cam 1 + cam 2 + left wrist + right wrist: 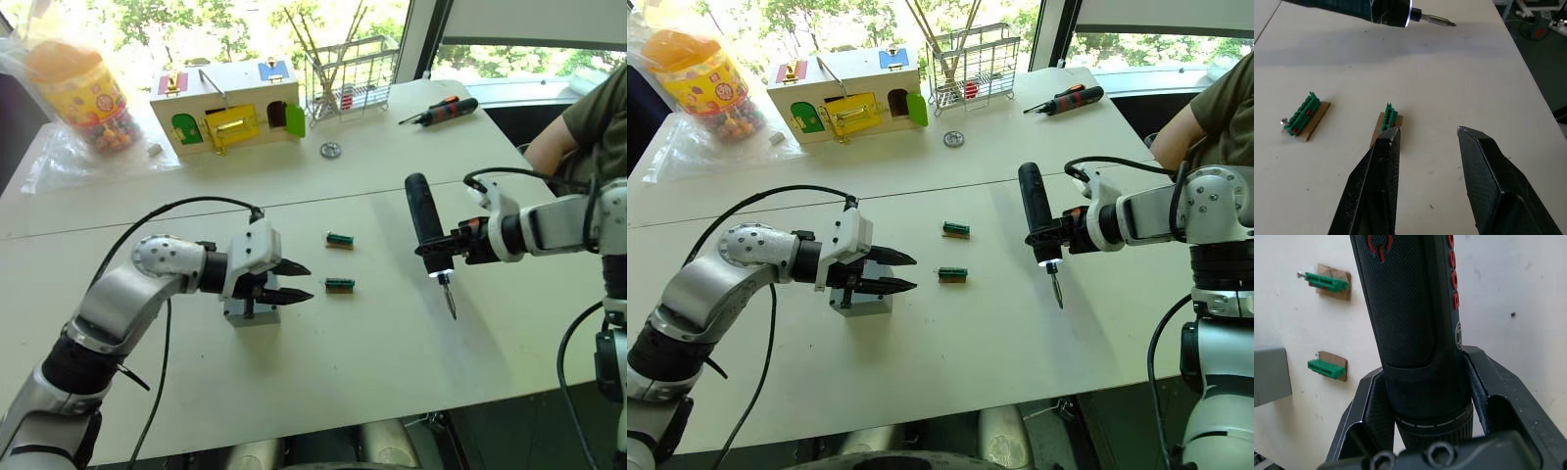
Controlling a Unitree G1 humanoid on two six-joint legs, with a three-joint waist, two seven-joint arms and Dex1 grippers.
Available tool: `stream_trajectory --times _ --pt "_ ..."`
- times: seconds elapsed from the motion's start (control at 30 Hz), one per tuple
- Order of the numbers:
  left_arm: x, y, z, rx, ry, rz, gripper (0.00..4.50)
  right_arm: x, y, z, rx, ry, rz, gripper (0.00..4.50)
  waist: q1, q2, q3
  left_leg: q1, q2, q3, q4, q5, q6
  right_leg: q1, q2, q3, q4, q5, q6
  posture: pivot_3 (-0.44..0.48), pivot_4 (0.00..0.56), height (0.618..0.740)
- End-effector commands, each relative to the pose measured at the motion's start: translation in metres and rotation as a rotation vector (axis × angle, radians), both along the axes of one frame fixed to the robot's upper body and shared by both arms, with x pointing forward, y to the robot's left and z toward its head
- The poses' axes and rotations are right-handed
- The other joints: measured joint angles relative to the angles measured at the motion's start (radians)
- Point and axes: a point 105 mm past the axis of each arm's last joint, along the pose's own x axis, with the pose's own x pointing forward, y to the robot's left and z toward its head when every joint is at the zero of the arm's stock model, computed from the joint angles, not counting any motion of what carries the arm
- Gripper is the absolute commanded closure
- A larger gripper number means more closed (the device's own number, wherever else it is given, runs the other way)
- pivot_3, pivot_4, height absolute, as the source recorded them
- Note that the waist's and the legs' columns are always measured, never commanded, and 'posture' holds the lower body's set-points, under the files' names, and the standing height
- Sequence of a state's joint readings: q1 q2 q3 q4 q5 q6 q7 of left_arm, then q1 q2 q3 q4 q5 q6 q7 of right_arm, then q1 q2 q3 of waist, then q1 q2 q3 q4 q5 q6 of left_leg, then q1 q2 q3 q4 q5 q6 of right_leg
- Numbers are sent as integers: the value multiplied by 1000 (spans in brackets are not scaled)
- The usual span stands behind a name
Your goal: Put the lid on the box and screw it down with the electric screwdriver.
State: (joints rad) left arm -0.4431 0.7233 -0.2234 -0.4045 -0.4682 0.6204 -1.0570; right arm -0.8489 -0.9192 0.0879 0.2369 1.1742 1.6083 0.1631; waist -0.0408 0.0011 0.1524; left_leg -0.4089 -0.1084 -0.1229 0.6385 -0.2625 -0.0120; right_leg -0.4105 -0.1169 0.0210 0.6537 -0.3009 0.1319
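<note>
The small grey box (pixel 251 312) rests on the white table (pixel 372 372), left of centre. My left gripper (pixel 302 280) hovers open just above it, its fingers (pixel 1382 166) pointing right toward two green strips. The gripper covers the box's top, so the lid is hidden. My right gripper (pixel 453 242) is shut on the black electric screwdriver (pixel 427 220) and holds it nearly level over the table's right half. Its bit (pixel 450 300) points toward the table's front edge, clear of the surface, and the light at its tip (pixel 1409 14) is on. The box's edge (pixel 1269 376) lies well to the side of the tool.
Two green terminal strips on cardboard (pixel 339 238) (pixel 340 284) lie between the grippers. At the back stand a wooden house-shaped box (pixel 227 110), a wire rack (pixel 348 73), a candy jar (pixel 83 93), a metal washer (pixel 330 149) and a hand screwdriver (pixel 441 110). A person's arm (pixel 578 127) is at the far right.
</note>
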Motion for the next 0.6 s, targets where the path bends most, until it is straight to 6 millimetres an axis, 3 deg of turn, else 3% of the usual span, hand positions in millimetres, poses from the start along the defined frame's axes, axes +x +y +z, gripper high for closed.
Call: stream_trajectory --times 0.03,0.33,0.4,0.5,0.57,0.6 --pt "-1 -3 -5 0 -9 1 2666 2 -1 5 -5 -6 -14 2721 3 -1 1 0 0 0 0 0 0 0 0 0 0 0 0 0 150 740" --pt "1 -2 -16 -4 11 36 2666 6 -5 -2 -59 17 -44 2721 28 -1 2 -2 -1 1 9 -2 3 2 0 0 1 0 0 0 150 740" --pt "2 1 -17 -3 16 49 2666 6 -8 -5 -101 14 -47 1708 31 -1 2 -2 -1 1 9 -2 3 2 0 0 1 0 0 0 150 740" --pt "6 6 -18 5 12 73 2666 6 -10 -6 -134 6 -47 600 30 -1 2 -2 -1 1 9 -2 3 2 0 0 1 0 0 0 150 740" --pt "9 13 -16 17 2 93 2666 7 -9 -4 -145 -7 -41 30 29 -1 2 -2 -1 1 10 -2 3 2 0 0 1 0 0 0 150 740" --pt "12 17 -14 23 -6 107 2666 8 -8 -2 -149 -21 -38 11 29 -1 2 -2 -1 1 10 -2 3 2 0 0 1 0 0 0 150 740"
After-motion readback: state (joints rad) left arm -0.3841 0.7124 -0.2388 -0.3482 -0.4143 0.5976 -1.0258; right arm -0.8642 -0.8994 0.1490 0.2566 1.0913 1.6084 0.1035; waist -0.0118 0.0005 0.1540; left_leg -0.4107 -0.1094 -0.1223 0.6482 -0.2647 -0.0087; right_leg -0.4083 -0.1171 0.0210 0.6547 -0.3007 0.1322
